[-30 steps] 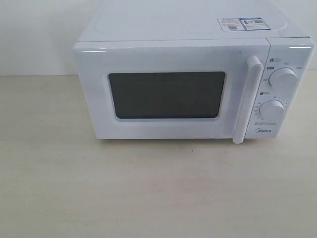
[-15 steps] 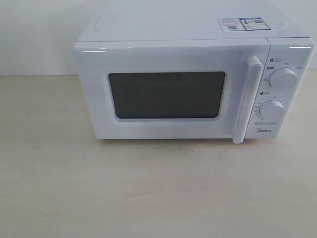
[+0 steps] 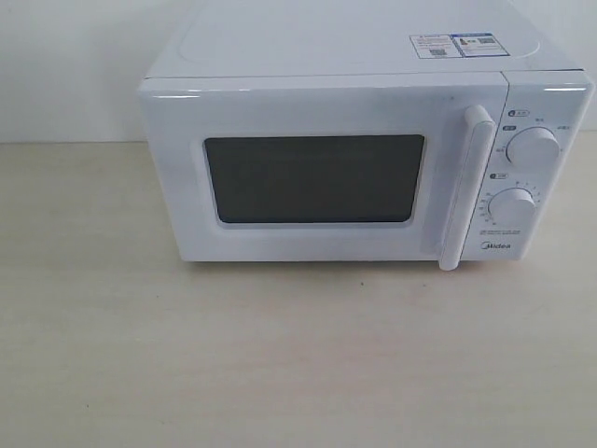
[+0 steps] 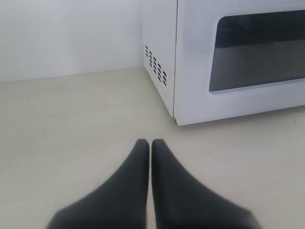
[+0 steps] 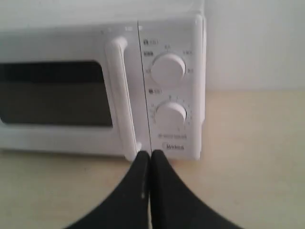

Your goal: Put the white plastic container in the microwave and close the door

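Note:
The white Midea microwave stands on the pale wooden table, its door shut, with a dark window and a tall white bar handle. Two round knobs sit to the handle's right. The white plastic container shows in no view. My left gripper is shut and empty, low over the table off the microwave's left front corner. My right gripper is shut and empty, facing the handle's lower end and the knob panel. Neither gripper appears in the exterior view.
A white wall runs behind the table. Vent slots mark the microwave's left side. Stickers lie on its top.

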Controlling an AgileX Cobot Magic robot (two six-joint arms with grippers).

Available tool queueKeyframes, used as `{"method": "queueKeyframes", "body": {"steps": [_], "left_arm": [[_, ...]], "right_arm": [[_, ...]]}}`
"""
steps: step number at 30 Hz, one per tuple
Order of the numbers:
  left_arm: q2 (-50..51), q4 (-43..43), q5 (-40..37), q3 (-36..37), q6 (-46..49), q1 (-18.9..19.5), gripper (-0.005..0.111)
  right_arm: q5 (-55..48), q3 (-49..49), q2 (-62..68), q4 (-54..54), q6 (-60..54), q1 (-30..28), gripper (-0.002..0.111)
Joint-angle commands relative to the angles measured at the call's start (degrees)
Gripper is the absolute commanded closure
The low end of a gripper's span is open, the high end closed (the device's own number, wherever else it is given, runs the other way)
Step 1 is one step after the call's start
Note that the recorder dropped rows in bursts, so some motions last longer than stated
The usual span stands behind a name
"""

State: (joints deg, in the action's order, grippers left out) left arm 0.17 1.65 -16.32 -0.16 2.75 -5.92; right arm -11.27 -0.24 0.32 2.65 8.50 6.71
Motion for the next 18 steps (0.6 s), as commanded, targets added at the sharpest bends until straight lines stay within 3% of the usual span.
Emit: {"method": "queueKeyframes", "body": {"steps": [1, 12, 18], "left_arm": [[-0.2, 0.3, 0.3, 0.2, 0.3, 0.1, 0.103], [-0.2, 0.3, 0.3, 0.2, 0.3, 0.1, 0.103], [-0.2, 0.3, 0.3, 0.2, 0.3, 0.1, 0.103]], "right_arm": [[-9.5, 0.2, -0.3, 1.5, 0.4, -0.4, 0.109], [-9.8, 0.2, -0.3, 2.8, 0.4, -0.4, 0.109], [-9.8, 0.2, -0.3, 2.8, 0.4, -4.2, 0.109]]}}
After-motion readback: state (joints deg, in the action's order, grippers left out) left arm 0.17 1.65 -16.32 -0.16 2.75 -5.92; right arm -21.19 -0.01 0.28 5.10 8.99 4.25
